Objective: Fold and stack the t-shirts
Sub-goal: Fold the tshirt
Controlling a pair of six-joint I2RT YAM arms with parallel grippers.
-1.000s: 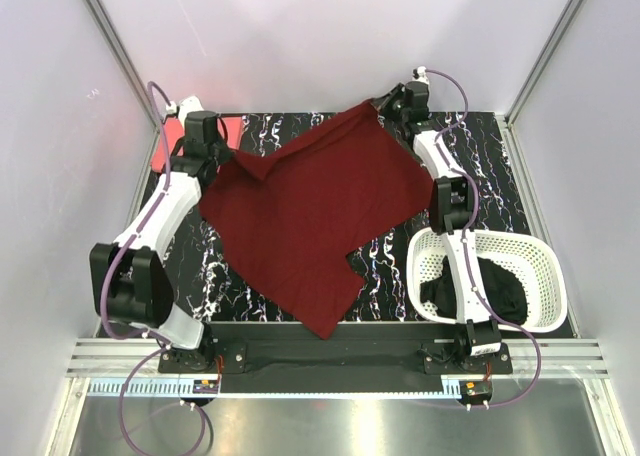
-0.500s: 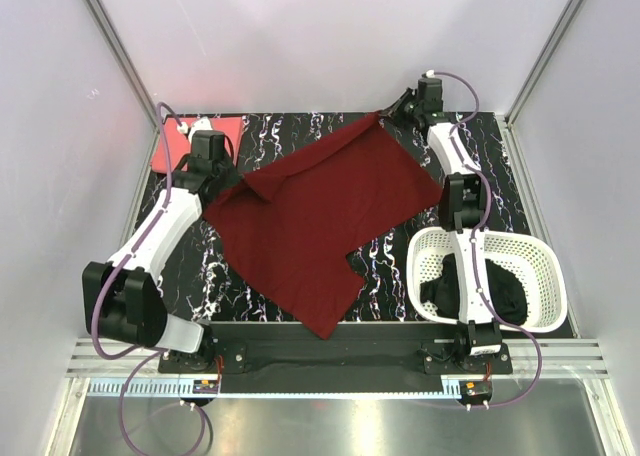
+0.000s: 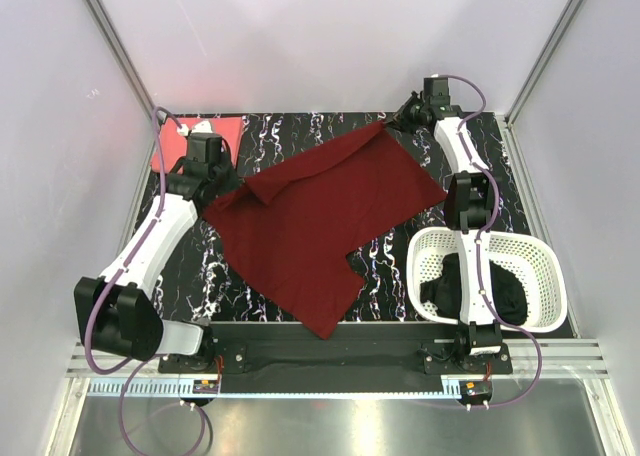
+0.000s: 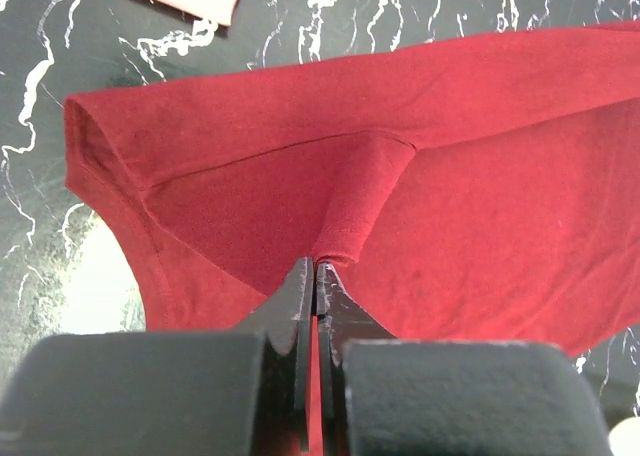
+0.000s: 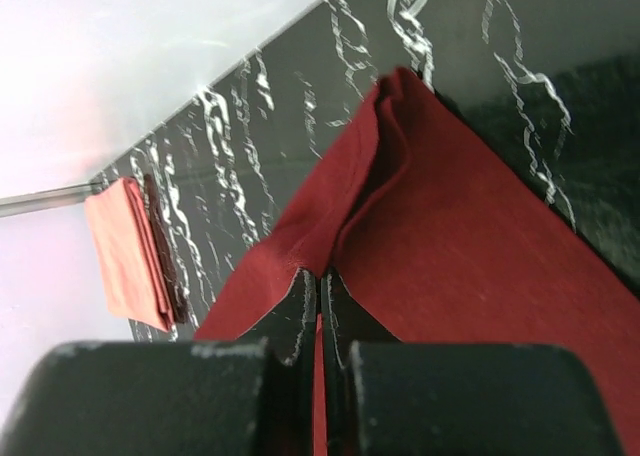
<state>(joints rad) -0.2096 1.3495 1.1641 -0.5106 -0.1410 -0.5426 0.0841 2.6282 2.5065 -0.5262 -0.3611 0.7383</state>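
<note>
The maroon t-shirt (image 3: 320,226) lies spread across the middle of the desk (image 3: 300,126), its far edge stretched between the two arms and its near corner reaching the desk's front edge. Both pairs of jaws are clenched on it. The left jaws pinch a small tuck of cloth by a sleeve seam (clear in the left wrist view), and the right jaws pinch a doubled edge at the far right corner.

The main risk, I judge, is a lost grip: each pinch is thin, and a hard pull apart could slide the cloth out of one side, dropping the edge in a heap.

The left hold looks to be set in from the true corner. A fold made from it may come out skewed, with the loose sleeve flopping inside.

The dragging near corner is another worry — it could catch on the front edge or bunch under the body of the shirt.

Two neighbours sit close. The folded coral t-shirt (image 3: 225,128) lies just beside the left arm (image 3: 150,241) and could be knocked askew by a wide swing. The white basket (image 3: 545,266), holding the black t-shirt (image 3: 500,286), is near the maroon hem — a sweep that way could snag its rim.
</note>
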